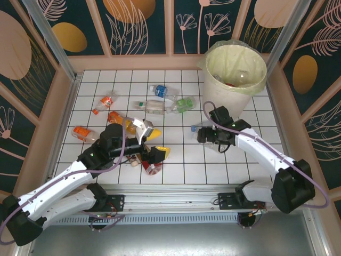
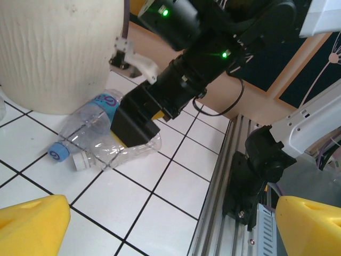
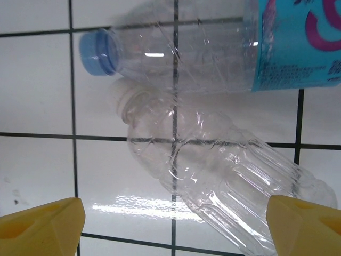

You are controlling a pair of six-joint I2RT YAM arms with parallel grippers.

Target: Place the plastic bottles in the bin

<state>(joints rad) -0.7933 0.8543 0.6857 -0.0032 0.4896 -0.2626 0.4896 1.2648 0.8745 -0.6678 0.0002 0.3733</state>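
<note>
right end effector (image 3: 173, 232) apart over two plastic bottles (image 3: 224, 165), left end effector (image 2: 170, 226) apart

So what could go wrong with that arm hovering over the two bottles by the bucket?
The right gripper hangs open over the blue-capped bottle and the clear bottle lying side by side, so it might pinch one and flick the other away. The clear one looks thin and crinkled, so it could crumple or slip out. The bucket stands close, so a low lift might knock a bottle against its wall.
</note>
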